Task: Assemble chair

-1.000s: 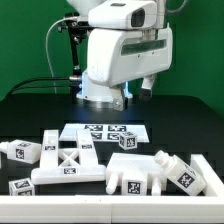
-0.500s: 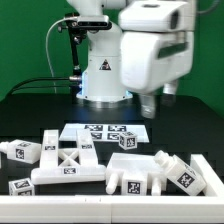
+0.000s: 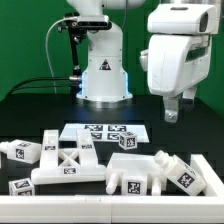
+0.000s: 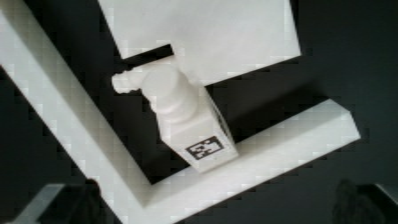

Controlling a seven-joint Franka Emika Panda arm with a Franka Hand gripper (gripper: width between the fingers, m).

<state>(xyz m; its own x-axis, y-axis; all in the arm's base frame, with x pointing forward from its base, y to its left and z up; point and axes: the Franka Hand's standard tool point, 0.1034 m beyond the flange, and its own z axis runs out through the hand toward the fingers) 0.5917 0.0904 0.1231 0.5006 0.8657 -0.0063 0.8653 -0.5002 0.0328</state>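
White plastic chair pieces [image 3: 150, 176] lie loose along the front of the dark surface [image 3: 40, 110], seemingly none joined yet. A cross-braced panel [image 3: 70, 160] sits toward the exterior view's left and chunkier tagged blocks toward its right. One small block [image 3: 126, 140] lies just beside the marker board [image 3: 98, 129]. Spread out like this, each piece can be reached from above. The tool [image 3: 172, 112] hangs high over the right-hand cluster with its jaws spread wide and nothing between them, likely so they can straddle a part on the way down. The wrist view looks down on a tagged, peg-ended leg [image 4: 185, 112] lying beside a slab [image 4: 205, 35], probably the part to be picked first.
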